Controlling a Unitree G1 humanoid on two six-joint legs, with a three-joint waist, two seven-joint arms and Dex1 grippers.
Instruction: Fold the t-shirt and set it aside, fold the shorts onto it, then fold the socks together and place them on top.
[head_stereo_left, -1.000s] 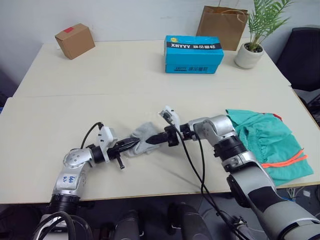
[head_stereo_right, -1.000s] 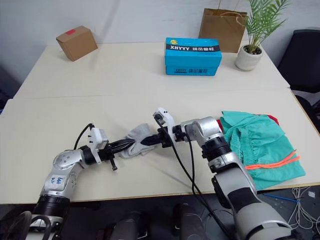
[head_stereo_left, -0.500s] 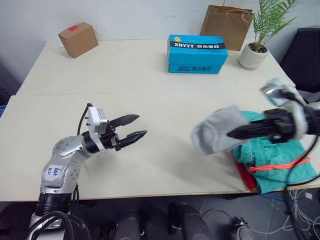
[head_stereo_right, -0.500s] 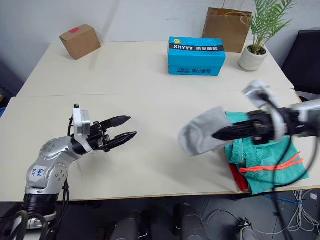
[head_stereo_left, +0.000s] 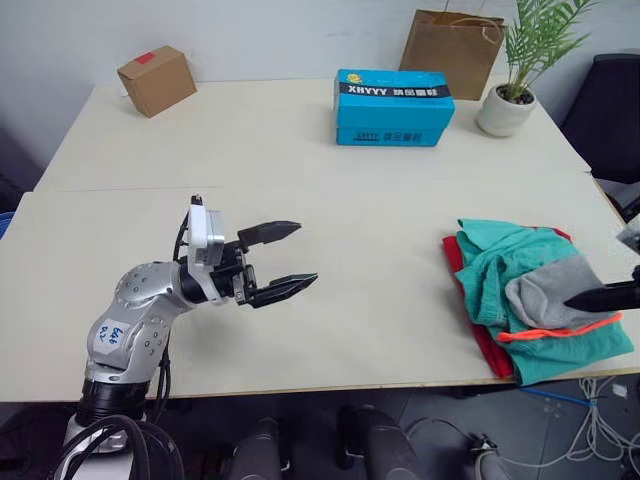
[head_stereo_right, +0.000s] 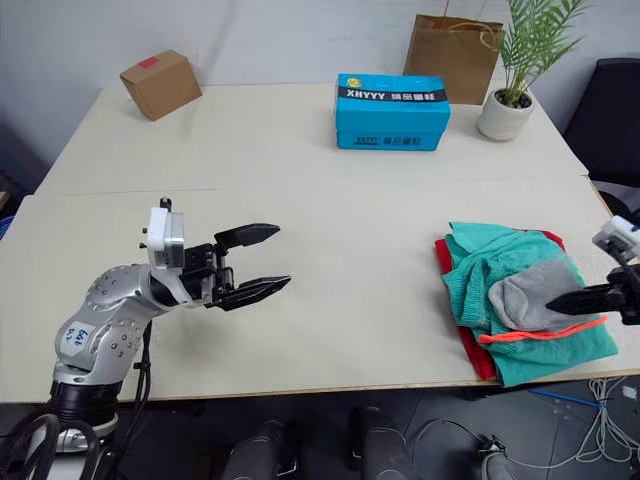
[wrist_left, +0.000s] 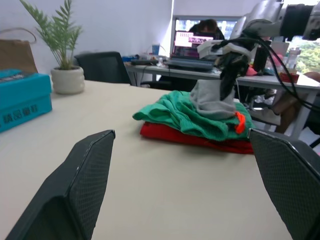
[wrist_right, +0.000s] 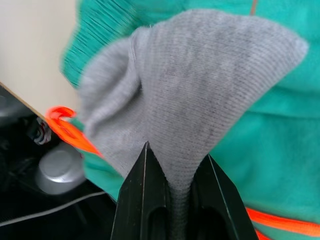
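The red t-shirt (wrist_left: 186, 138) lies folded at the table's right edge, with the teal shorts (head_stereo_left: 497, 266) folded on top of it. The grey socks (head_stereo_left: 545, 292) rest on the shorts beside the orange drawstring (head_stereo_left: 560, 331). My right gripper (head_stereo_left: 572, 299) reaches in from the right and is shut on the socks; in the right wrist view the knit bunches between its fingers (wrist_right: 142, 192). My left gripper (head_stereo_left: 305, 253) hovers over the bare table at the left, open and holding nothing, pointing toward the pile.
A blue shoe box (head_stereo_left: 392, 107) stands at the back middle. A cardboard box (head_stereo_left: 155, 80) is at the back left. A paper bag (head_stereo_left: 450, 45) and a potted plant (head_stereo_left: 505, 100) are at the back right. The pile lies close to the table's right front corner.
My left gripper has let go of the socks and opened wide. My right gripper has carried the socks to the right and lowered them onto the shorts. The camera has shifted slightly.
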